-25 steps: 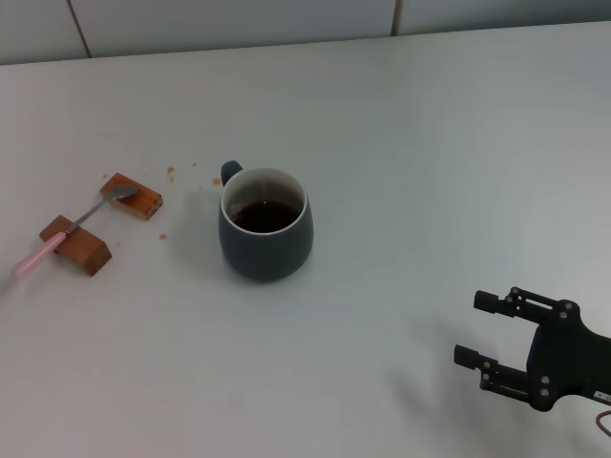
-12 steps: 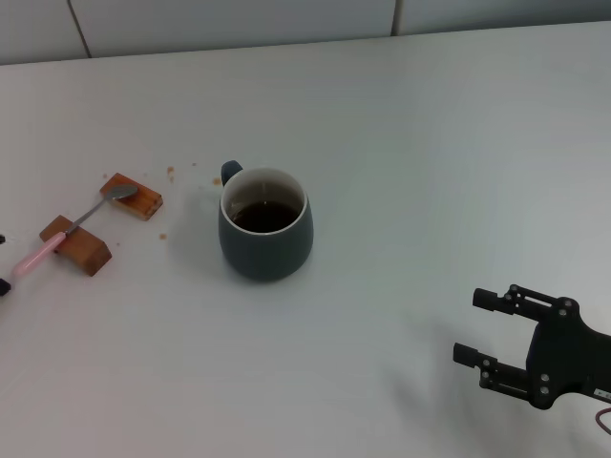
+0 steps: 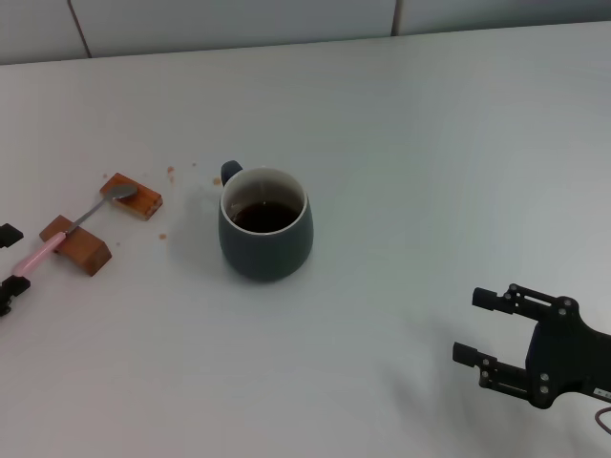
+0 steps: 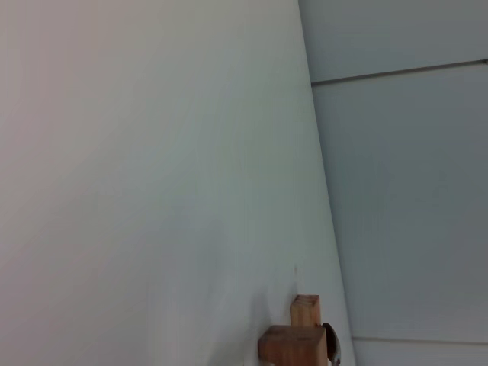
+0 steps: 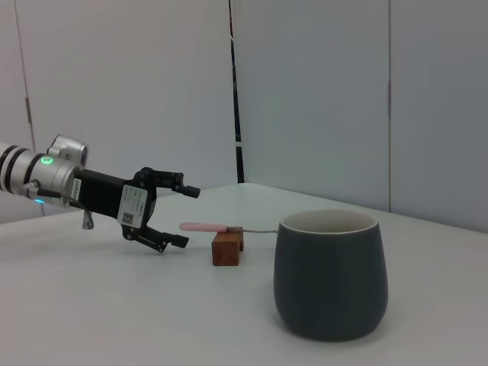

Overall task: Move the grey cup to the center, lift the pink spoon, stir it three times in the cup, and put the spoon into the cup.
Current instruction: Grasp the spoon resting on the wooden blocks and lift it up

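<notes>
The grey cup point(image 3: 265, 227) stands upright mid-table with dark liquid inside; it also shows in the right wrist view point(image 5: 331, 273). The pink spoon point(image 3: 40, 254) lies across two wooden blocks point(image 3: 83, 250) at the left, with its silver bowl on the far block point(image 3: 132, 196). My left gripper point(image 3: 11, 260) is open at the left edge, and the spoon's handle end lies between its fingers without being gripped. The right wrist view shows the same for the gripper point(image 5: 185, 216) and the spoon point(image 5: 204, 226). My right gripper point(image 3: 474, 328) is open and empty at the front right.
A few brown crumbs point(image 3: 171, 171) lie on the white table between the blocks and the cup. The left wrist view shows the wooden blocks point(image 4: 292, 345) on the table near a grey wall. A wall runs along the table's far edge.
My left gripper has come into view from the left edge and now reaches the end of the spoon's handle. The cup, the spoon and the right gripper have not moved.
</notes>
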You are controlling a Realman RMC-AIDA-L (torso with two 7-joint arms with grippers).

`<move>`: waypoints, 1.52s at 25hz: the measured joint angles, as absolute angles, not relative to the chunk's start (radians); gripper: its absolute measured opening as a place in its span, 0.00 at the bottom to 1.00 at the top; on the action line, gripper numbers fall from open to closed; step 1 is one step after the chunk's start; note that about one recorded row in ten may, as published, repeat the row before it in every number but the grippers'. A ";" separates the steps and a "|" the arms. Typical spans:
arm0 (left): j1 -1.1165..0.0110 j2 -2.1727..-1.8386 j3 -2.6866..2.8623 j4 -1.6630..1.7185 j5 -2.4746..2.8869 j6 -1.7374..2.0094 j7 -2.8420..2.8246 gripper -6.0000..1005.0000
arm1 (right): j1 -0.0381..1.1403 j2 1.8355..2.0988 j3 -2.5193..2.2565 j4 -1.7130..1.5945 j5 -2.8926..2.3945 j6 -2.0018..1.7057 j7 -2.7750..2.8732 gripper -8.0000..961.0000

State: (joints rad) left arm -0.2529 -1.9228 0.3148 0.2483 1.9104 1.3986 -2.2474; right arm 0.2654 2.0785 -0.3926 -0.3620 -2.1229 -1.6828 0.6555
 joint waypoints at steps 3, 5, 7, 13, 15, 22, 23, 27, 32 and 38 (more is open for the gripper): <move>-0.256 -1.928 0.315 0.248 1.910 1.398 -2.252 0.84 | 0.266 2.078 -0.393 -0.362 -2.123 -1.683 0.659 0.73; -0.258 -1.932 0.317 0.248 1.910 1.396 -2.257 0.84 | 0.269 2.078 -0.393 -0.362 -2.123 -1.682 0.665 0.73; -0.261 -1.936 0.317 0.248 1.910 1.395 -2.257 0.84 | 0.273 2.079 -0.393 -0.362 -2.123 -1.682 0.668 0.73; -0.271 -1.943 0.314 0.249 1.912 1.391 -2.258 0.84 | 0.279 2.078 -0.393 -0.362 -2.122 -1.679 0.673 0.73; -0.275 -1.944 0.313 0.246 1.912 1.391 -2.259 0.84 | 0.281 2.078 -0.393 -0.362 -2.121 -1.679 0.679 0.73; -0.286 -1.952 0.312 0.235 1.910 1.377 -2.260 0.84 | 0.285 2.079 -0.393 -0.361 -2.121 -1.675 0.682 0.73; -0.290 -1.954 0.313 0.230 1.911 1.369 -2.260 0.84 | 0.285 2.079 -0.393 -0.361 -2.121 -1.675 0.682 0.73; -0.296 -1.954 0.313 0.225 1.911 1.365 -2.260 0.84 | 0.285 2.078 -0.393 -0.360 -2.121 -1.675 0.682 0.73; -0.306 -1.954 0.312 0.224 1.909 1.358 -2.260 0.84 | 0.287 2.079 -0.393 -0.359 -2.121 -1.675 0.683 0.73; -0.313 -1.954 0.317 0.222 1.911 1.334 -2.262 0.79 | 0.290 2.079 -0.393 -0.359 -2.121 -1.675 0.693 0.73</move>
